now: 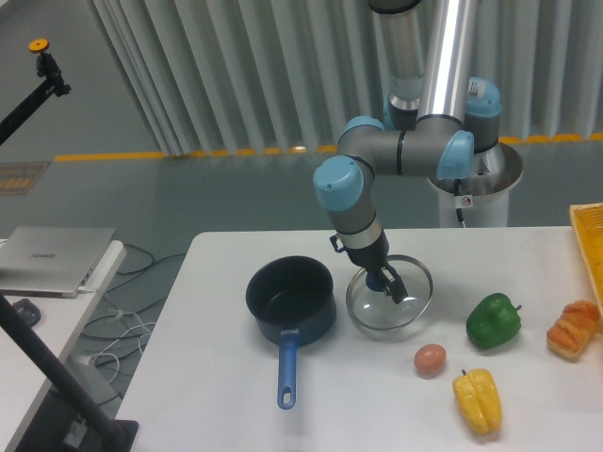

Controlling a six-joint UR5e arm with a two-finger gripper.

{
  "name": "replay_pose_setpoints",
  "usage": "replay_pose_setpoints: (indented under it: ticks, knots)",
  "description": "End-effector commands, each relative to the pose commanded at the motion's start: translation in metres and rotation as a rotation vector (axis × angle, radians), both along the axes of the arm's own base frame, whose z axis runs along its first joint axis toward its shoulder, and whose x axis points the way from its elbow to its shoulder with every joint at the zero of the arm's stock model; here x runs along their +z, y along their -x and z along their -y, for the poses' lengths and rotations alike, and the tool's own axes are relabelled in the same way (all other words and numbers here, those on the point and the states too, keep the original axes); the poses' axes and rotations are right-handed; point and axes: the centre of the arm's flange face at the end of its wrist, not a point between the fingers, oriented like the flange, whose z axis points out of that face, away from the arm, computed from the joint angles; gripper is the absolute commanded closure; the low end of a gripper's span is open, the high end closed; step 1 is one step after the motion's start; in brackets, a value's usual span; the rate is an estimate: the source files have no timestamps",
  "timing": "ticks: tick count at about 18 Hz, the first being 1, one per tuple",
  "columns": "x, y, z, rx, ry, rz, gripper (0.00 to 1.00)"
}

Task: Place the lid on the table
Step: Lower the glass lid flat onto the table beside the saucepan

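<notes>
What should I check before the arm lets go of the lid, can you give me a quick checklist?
1. Lid off the saucepan: ok, it is to the pan's right, apart from it.
2. Lid resting flat on the table: not yet; it is still held in the air above the table.
3. Gripper on the knob: ok, the jaws appear closed around the blue knob at the lid's centre.
4. Space around the lid: ok, the egg and green pepper lie apart from its rim.
5. Clear path upward for retreat: ok, nothing shows above the gripper but the arm itself.
</notes>
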Motion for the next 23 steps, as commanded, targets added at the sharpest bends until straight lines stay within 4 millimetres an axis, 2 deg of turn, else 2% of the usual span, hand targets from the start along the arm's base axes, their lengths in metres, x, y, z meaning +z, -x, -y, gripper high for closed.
replay_pose_setpoints:
  ticks: [23]
  knots:
    - [-0.014,0.004,-0.008,0.001,-0.004,-0.012,0.82]
